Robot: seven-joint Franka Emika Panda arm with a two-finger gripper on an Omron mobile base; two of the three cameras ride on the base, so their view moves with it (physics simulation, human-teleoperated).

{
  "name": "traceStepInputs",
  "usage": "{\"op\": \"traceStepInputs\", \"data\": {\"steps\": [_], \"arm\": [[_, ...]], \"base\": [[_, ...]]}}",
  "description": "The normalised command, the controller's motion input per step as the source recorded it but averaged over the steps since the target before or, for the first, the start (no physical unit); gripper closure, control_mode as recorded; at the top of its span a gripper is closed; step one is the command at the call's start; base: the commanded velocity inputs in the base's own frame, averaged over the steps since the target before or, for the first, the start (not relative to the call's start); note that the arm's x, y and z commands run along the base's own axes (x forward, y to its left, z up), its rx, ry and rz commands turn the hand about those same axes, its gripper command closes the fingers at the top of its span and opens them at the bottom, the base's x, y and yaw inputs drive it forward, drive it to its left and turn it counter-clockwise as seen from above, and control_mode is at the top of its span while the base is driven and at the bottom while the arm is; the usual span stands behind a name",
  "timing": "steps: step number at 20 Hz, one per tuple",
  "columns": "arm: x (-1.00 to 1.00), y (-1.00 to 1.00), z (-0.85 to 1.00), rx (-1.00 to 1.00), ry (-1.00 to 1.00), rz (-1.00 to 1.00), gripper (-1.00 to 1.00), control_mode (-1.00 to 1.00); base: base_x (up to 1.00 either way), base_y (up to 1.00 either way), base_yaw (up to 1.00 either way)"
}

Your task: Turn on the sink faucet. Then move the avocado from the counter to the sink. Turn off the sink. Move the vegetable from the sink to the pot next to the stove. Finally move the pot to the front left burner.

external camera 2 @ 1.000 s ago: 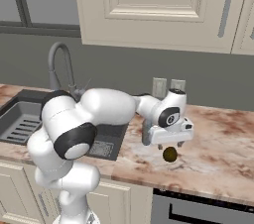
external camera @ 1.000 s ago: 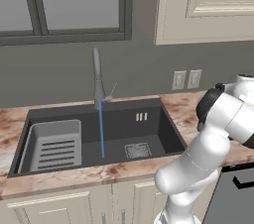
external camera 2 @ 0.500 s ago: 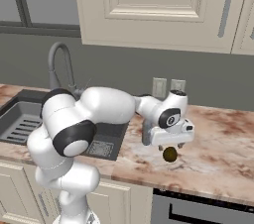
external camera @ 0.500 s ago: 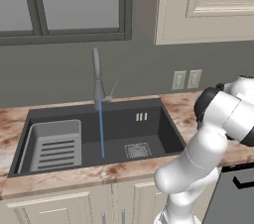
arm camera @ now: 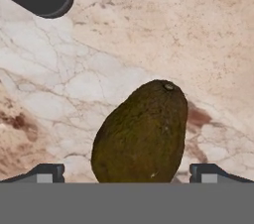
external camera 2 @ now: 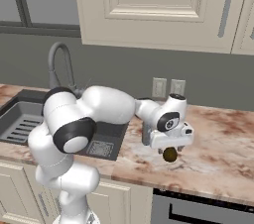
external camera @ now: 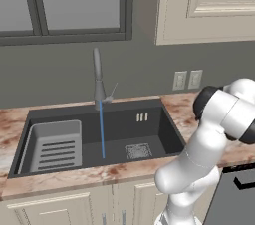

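The avocado (arm camera: 141, 134) lies on the marbled counter (arm camera: 208, 29), dark olive and stem end up in the hand view. My gripper (arm camera: 128, 174) hangs straight over it, open, with one fingertip on each side of the fruit and not touching it. From the right base view the gripper (external camera 2: 170, 148) sits just above the avocado (external camera 2: 170, 155), right of the sink (external camera 2: 20, 119). The sink faucet (external camera: 98, 77) is running: a thin blue stream (external camera: 102, 129) falls into the sink (external camera: 149, 124). The pot is out of view.
A light grey slotted tray (external camera: 55, 144) lies in the basin's left half and the square drain (external camera: 138, 150) to the right. Two wall outlets (external camera 2: 166, 88) sit behind the counter. An appliance front (external camera 2: 198, 210) begins below the counter edge at the right.
My gripper has come down a little closer over the avocado, still open. The avocado has not moved and the water keeps running.
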Motion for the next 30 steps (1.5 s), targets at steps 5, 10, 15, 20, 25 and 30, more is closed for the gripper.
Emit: {"op": "traceStepInputs", "data": {"steps": [5, 10, 15, 20, 25, 30], "arm": [[0.0, 0.0, -0.14, 0.0, 0.0, 0.0, -1.0, -1.0], [0.0, 0.0, -0.18, 0.0, 0.0, 0.0, -1.0, -1.0], [0.0, 0.0, -0.2, 0.0, 0.0, 0.0, -1.0, -1.0], [0.0, 0.0, -0.23, 0.0, 0.0, 0.0, 1.0, -1.0], [0.0, 0.01, -0.21, 0.0, 0.0, 0.0, 1.0, -1.0], [-0.11, 0.05, -0.01, 0.01, -0.02, 0.0, 1.0, -1.0]], "base": [[0.0, 0.0, 0.0], [0.0, 0.0, 0.0], [0.0, 0.0, 0.0], [0.0, 0.0, 0.0], [0.0, 0.0, 0.0], [0.0, 0.0, 0.0]]}}
